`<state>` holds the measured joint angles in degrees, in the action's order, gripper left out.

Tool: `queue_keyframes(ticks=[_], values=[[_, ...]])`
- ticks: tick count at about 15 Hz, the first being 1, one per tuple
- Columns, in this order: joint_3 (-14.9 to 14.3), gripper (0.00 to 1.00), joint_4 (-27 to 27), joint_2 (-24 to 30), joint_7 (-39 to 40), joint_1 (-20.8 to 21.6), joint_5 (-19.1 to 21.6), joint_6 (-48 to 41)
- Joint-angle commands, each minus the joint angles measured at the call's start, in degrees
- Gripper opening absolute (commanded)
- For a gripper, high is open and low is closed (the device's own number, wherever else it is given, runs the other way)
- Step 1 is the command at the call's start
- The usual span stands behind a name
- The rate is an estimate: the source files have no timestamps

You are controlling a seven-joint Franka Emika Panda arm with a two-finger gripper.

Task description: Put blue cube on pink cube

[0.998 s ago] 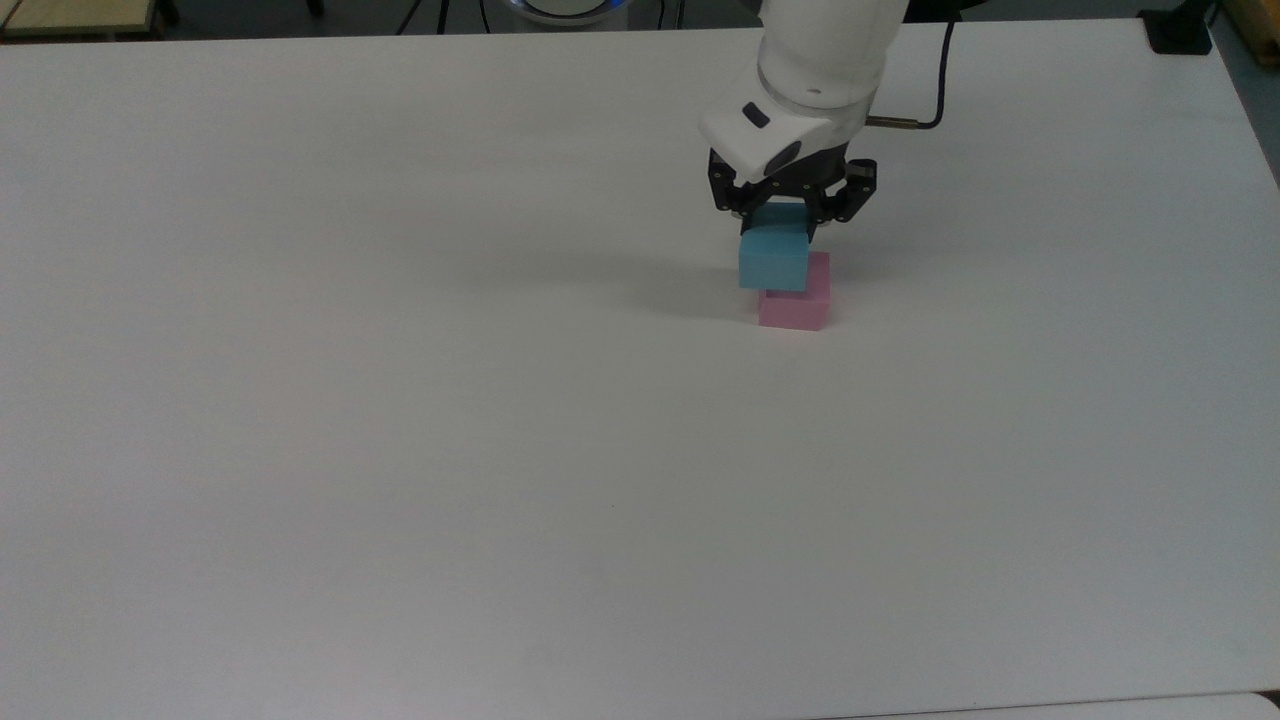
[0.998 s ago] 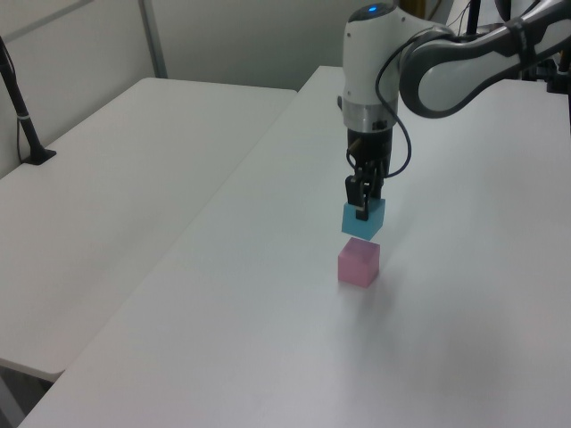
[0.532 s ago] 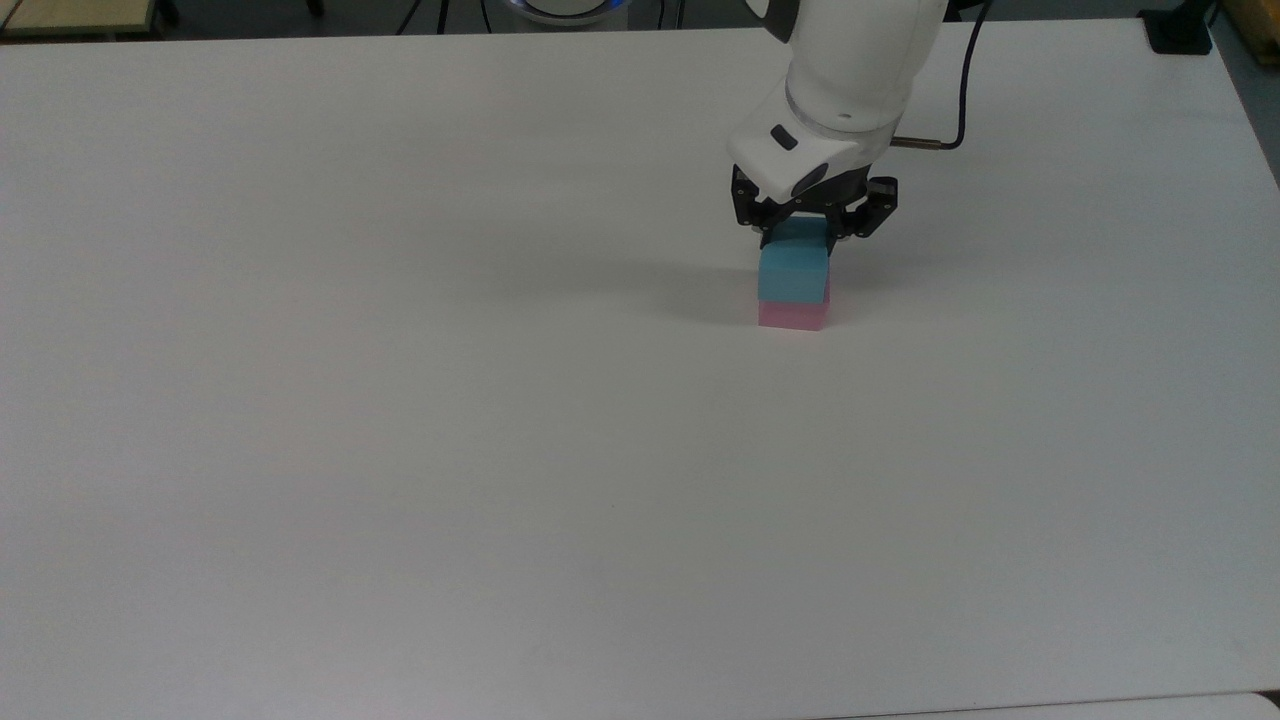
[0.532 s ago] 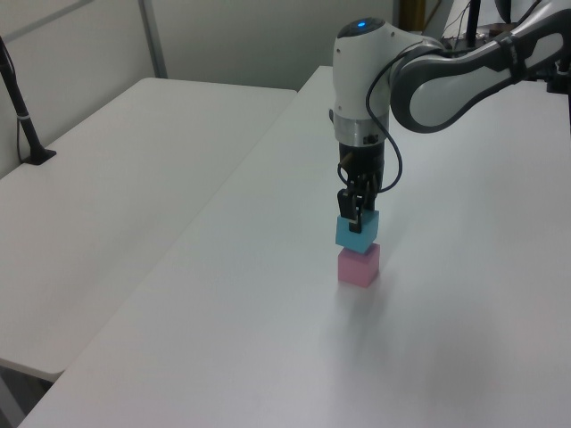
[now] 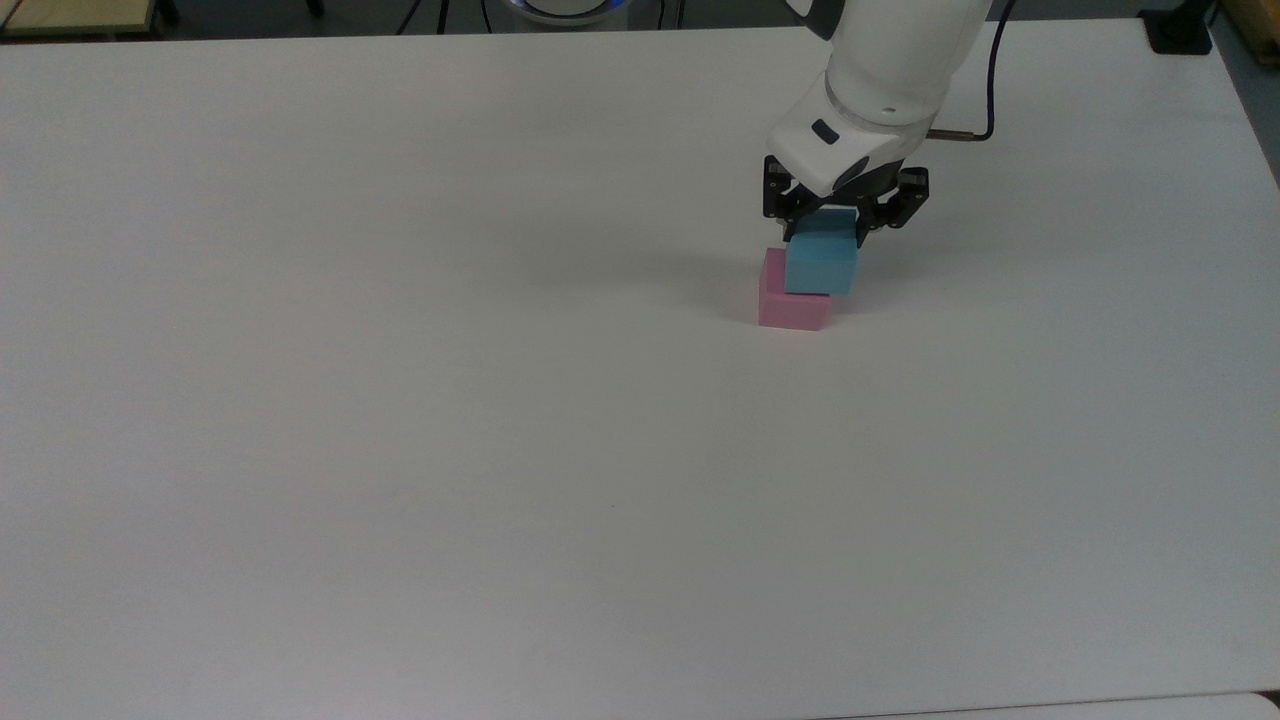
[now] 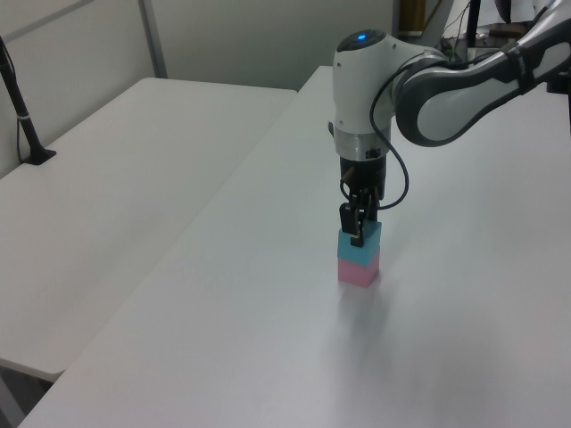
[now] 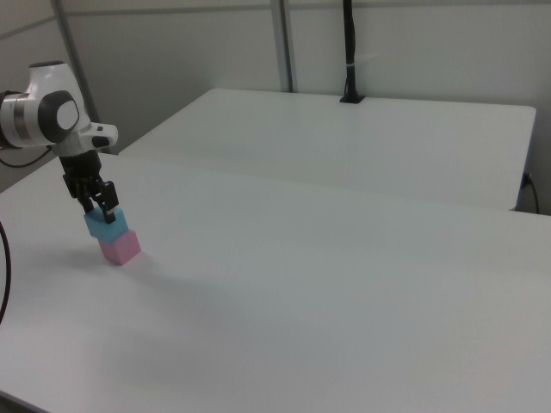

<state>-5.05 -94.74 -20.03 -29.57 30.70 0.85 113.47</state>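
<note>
The pink cube (image 5: 776,292) rests on the white table (image 5: 400,400). My gripper (image 5: 826,230) is opening around the blue cube (image 5: 822,264) from above. In the left view the blue cube (image 6: 359,243) lies right on top of the pink cube (image 6: 358,272), with the gripper (image 6: 357,232) pointing straight down. The top view shows the blue cube shifted toward the top view's right, leaving a strip of pink bare. In the right view the blue cube (image 7: 107,227) overhangs the pink cube (image 7: 120,249) on the right view's left, under the gripper (image 7: 101,206).
A second white table (image 6: 134,160) adjoins this one, with a black clamped post (image 6: 22,116) at its far side. A black cable (image 5: 965,130) trails from the wrist. A black mount (image 5: 1180,30) sits at the table's far corner.
The gripper has carried the blue cube toward the top view's right and lowered it. One second ago the cube hung above the pink cube; now it sits against the pink cube's top.
</note>
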Motion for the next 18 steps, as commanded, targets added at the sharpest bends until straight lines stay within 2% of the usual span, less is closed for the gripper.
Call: queue_keyframes(ticks=[1, 6, 11, 13, 15, 18], values=[[-0.2, 1.00, 1.0, -0.6, -1.4, 0.4, -1.8, 0.2], [-0.3, 1.00, 1.0, 0.7, -1.3, -0.3, -1.7, -0.4], [-0.7, 1.00, 1.0, 8.1, 0.6, -4.9, -1.3, -6.3], [-0.7, 1.00, 1.0, 13.0, 3.1, -9.7, -1.1, -11.6], [-0.8, 1.00, 1.0, 17.7, 10.5, -15.6, -0.5, -16.9], [-1.0, 1.00, 1.0, 22.9, 17.7, -22.0, -0.4, -19.5]])
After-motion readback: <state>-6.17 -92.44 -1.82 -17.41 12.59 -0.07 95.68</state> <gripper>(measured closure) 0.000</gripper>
